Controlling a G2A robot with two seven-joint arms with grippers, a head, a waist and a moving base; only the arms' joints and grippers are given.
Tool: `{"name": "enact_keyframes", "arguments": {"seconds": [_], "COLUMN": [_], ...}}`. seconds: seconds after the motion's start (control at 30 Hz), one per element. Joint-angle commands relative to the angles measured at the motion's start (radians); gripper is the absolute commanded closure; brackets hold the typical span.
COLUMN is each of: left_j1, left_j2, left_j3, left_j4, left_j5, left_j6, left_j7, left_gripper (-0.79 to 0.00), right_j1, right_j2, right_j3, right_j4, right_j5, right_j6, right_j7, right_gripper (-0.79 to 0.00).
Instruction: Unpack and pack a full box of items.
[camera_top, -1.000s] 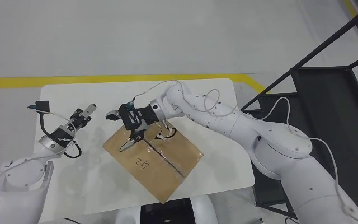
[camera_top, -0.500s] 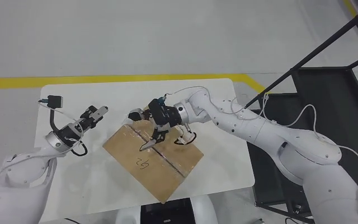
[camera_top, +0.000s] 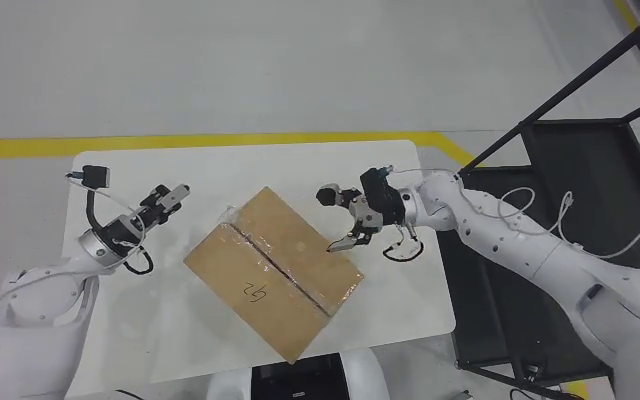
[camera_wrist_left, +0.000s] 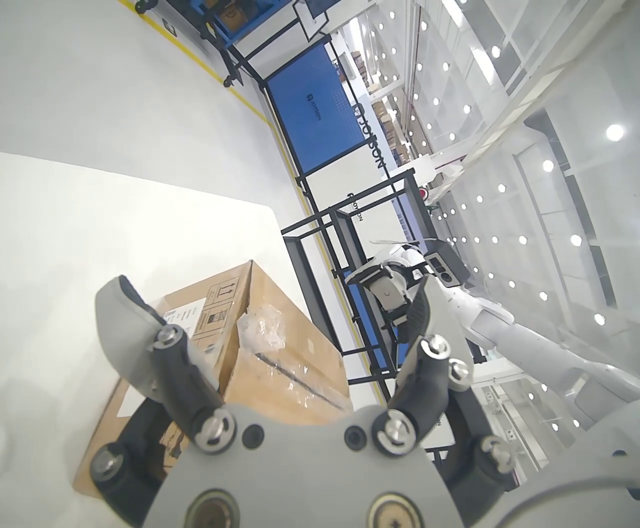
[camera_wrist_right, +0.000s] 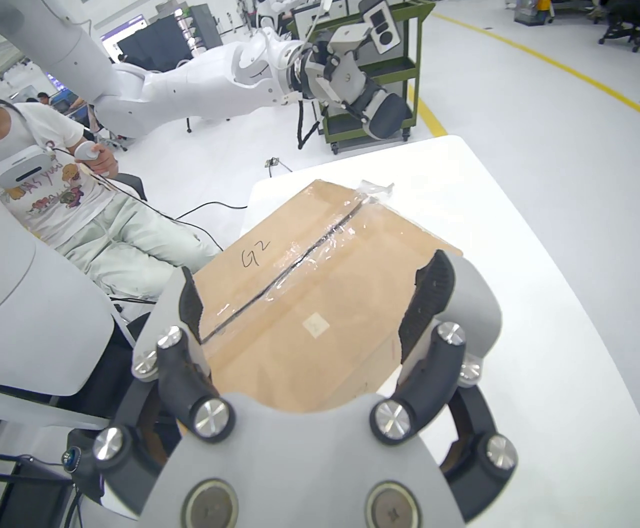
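The taped cardboard box (camera_top: 272, 270) lies closed on the white desk (camera_top: 400, 290). The right claw (camera_top: 332, 218) hovers just beside the box's right edge, fingers spread and empty. The left claw (camera_top: 170, 193) sits near the box's left corner, also spread and empty.

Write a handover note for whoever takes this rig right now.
Left gripper: open, empty, over the table on its own side of the box.
Right gripper: open, empty, beside the box on the other side.
The box sits mid-table, flaps closed, tape along the seam.
Done: nothing unpacked.
Left: open the box, unpack it, repack it.
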Motion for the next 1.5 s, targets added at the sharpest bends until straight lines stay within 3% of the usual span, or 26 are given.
{"name": "enact_keyframes", "arguments": {"seconds": [0.0,0.2,0.4,0.57,0.9,1.07,1.2,1.37,1.47], "left_j1": [-0.003,-0.011,0.007,-0.005,-0.142,-0.164,-0.15,-0.118,-0.096], "left_j2": [0.002,0.012,0.018,0.017,-0.012,-0.016,-0.011,-0.008,-0.006], "left_j3": [0.0,0.005,0.046,0.118,0.287,0.275,0.236,0.189,0.191], "left_j4": [-0.005,-0.072,-0.151,-0.165,-0.031,0.016,0.025,-0.007,-0.052], "left_j5": [-0.017,0.042,0.009,-0.016,0.095,0.156,0.151,0.12,0.089], "left_j6": [-0.001,-0.024,-0.045,-0.036,-0.02,-0.003,0.003,-0.022,-0.045], "left_j7": [-0.035,-0.154,-0.287,-0.349,-0.163,-0.053,-0.033,0.016,-0.016], "left_gripper": [-0.785,-0.785,-0.785,-0.785,-0.785,-0.785,-0.785,-0.785,-0.785], "right_j1": [-0.061,-0.245,-0.245,-0.245,-0.245,-0.245,-0.245,-0.245,-0.245], "right_j2": [0.061,0.193,0.193,0.193,0.193,0.193,0.193,0.193,0.193], "right_j3": [0.059,0.201,0.201,0.201,0.201,0.201,0.201,0.201,0.201], "right_j4": [-0.027,-0.146,-0.146,-0.146,-0.146,-0.146,-0.146,-0.146,-0.146], "right_j5": [-0.011,-0.046,-0.046,-0.046,-0.046,-0.046,-0.046,-0.046,-0.046], "right_j6": [0.002,0.04,0.04,0.04,0.04,0.04,0.04,0.04,0.04], "right_j7": [-0.034,-0.12,-0.12,-0.12,-0.12,-0.12,-0.12,-0.12,-0.12], "right_gripper": [-0.785,-0.785,-0.785,-0.785,-0.785,-0.785,-0.785,-0.785,-0.785]}}
